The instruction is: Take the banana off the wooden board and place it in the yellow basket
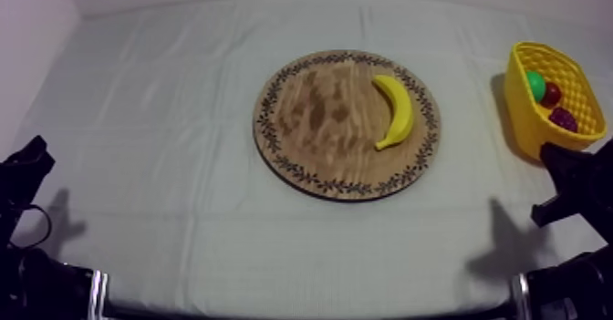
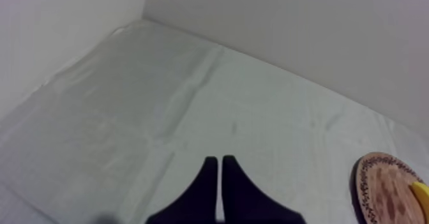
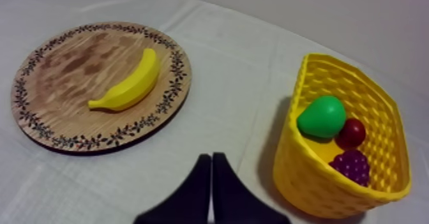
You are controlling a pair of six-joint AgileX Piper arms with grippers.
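1. Nearest, at the lower left edge of the top view, the left arm (image 1: 25, 173) is parked low. The two black fingers of the left gripper (image 2: 220, 163) are pressed together into a narrow wedge, with nothing between them, over the bare grey-white cloth (image 1: 164, 114).
2. At the lower right edge of that view the right arm (image 1: 573, 180) is parked likewise. The right gripper (image 3: 211, 157) is closed on nothing, its fingers lying side by side.
3. Farther in, at the centre of the frame, the round, pattern-rimmed wooden board (image 1: 310, 123) is laid flat on the cloth. The curved yellow toy banana (image 1: 398, 111) lies on the right half of the board, touching the wood and just inside the patterned band.
4. The banana's long axis runs from the upper to the lower part of the frame, with its outer curve bulging rightward. It lies up and to the left of the right gripper. The right arm is therefore judged the nearer one, and its fingers would have to be parted and set across the banana's short width.
5. Farthest, at the upper right of the frame, the yellow woven plastic basket (image 1: 522, 114) stands well apart from the board and just beyond the right arm. A green pear (image 3: 321, 116), a small red fruit (image 3: 352, 133) and purple grapes (image 3: 351, 164) are held in it.
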